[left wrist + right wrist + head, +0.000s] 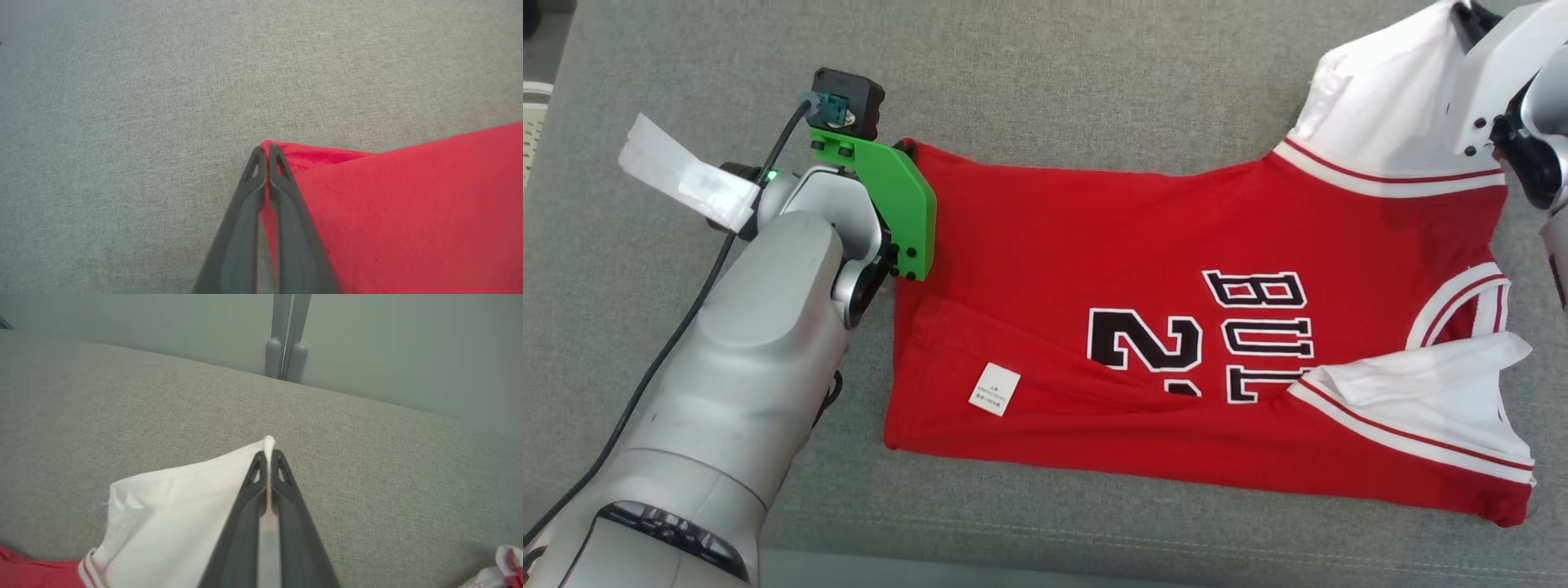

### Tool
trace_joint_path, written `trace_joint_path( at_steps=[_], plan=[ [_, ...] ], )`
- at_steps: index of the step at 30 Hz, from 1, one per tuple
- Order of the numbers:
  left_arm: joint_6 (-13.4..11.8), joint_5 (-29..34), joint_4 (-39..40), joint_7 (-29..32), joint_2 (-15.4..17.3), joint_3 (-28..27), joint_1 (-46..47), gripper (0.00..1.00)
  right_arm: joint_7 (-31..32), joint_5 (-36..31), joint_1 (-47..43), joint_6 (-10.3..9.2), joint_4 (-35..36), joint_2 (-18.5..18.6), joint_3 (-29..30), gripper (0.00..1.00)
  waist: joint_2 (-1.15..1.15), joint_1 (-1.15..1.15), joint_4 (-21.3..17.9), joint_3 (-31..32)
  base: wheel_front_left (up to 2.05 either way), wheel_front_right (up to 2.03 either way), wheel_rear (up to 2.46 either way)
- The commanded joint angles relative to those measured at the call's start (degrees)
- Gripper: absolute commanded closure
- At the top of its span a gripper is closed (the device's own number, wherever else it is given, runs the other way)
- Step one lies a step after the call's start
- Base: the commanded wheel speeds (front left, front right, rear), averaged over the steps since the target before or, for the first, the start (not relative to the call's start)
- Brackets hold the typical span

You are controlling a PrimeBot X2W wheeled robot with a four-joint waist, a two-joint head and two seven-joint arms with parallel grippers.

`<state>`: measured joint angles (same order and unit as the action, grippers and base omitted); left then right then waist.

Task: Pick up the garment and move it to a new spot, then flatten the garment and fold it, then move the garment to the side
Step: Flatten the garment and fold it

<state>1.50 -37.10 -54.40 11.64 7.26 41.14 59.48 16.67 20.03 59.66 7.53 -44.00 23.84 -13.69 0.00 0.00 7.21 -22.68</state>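
Garment [1045, 245], a red jersey with white sleeves and black lettering, lies spread across the grey fabric surface [1094, 73], its hem toward the robot's left and its sleeves toward the right. The left end effector [265, 157] is closed on the red hem corner at the far edge, with cloth pinched between its fingers. The right end effector [268, 459] is clamped on the tip of the far white sleeve [1372, 106], which tents up from the surface. A white label [994, 389] sits on the red cloth near the hem.
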Motion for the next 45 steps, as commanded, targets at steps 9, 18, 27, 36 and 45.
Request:
trace_joint_path(
  at_steps=[9,18,27,36,45],
  plan=[
    [-1.0,0.2,1.1,-3.7,1.7,0.7,-6.1,1.0,3.9,11.5,-12.4,-0.09,12.0,5.5,-5.5,1.0,0.0,0.0,-1.2,6.3,0.0,0.0,0.0],
    [-3.4,0.8,6.8,-6.3,4.4,1.7,-13.1,1.0,8.0,19.6,-28.5,-0.09,30.2,13.5,-2.7,1.0,0.0,0.0,-2.4,9.9,0.0,0.0,0.0],
    [-5.8,0.2,12.3,-5.7,6.6,2.5,-19.7,1.0,12.0,20.3,-41.2,-0.06,40.0,13.9,2.8,1.0,0.0,0.0,-3.7,11.5,0.0,0.0,0.0],
    [-7.7,-0.6,14.1,-5.0,7.7,2.5,-23.7,1.0,16.6,19.2,-48.0,-0.06,43.2,11.8,3.7,1.0,0.0,0.0,-4.3,12.6,0.0,0.0,0.0],
    [-9.7,-1.7,14.4,-4.5,8.3,2.0,-26.7,1.0,20.6,19.8,-52.8,-0.06,44.3,9.1,4.6,1.0,0.0,0.0,-4.7,14.7,0.0,0.0,0.0]
  ],
)
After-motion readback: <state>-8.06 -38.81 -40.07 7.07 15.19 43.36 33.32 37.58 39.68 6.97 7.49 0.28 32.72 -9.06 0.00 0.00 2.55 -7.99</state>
